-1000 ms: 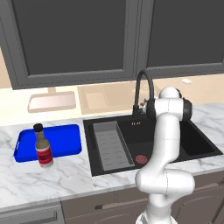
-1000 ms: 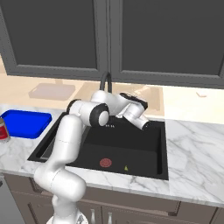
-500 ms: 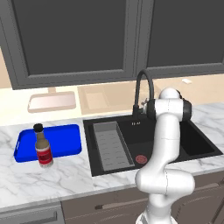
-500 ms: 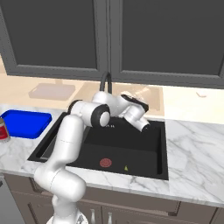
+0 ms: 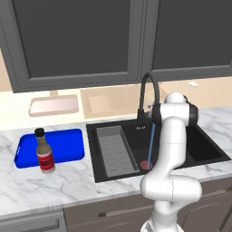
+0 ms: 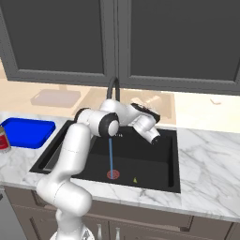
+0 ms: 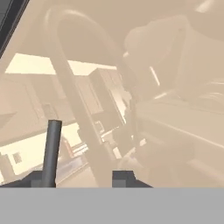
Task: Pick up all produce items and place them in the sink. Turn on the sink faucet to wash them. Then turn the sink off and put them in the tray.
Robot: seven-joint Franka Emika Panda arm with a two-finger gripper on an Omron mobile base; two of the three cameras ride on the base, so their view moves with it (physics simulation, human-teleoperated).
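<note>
Water stream (image 5: 151, 144) now running from faucet (image 5: 148, 93) into sink (image 5: 205, 146); bottle (image 5: 44, 151) label unreadable; hand (image 6: 146, 110) opening unclear.

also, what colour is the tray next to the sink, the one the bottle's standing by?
Bright blue; the tray shows best in the left base view.

Left base view: behind-left of arm, looking forward and down. Right base view: behind-right, same heading. Shared: large black recessed sink (image 5: 206, 149) (image 6: 154, 176), bright blue shallow tray (image 5: 68, 145) (image 6: 28, 132). Hand view: close, facing a slim dark upright rod (image 7: 51, 151).
</note>
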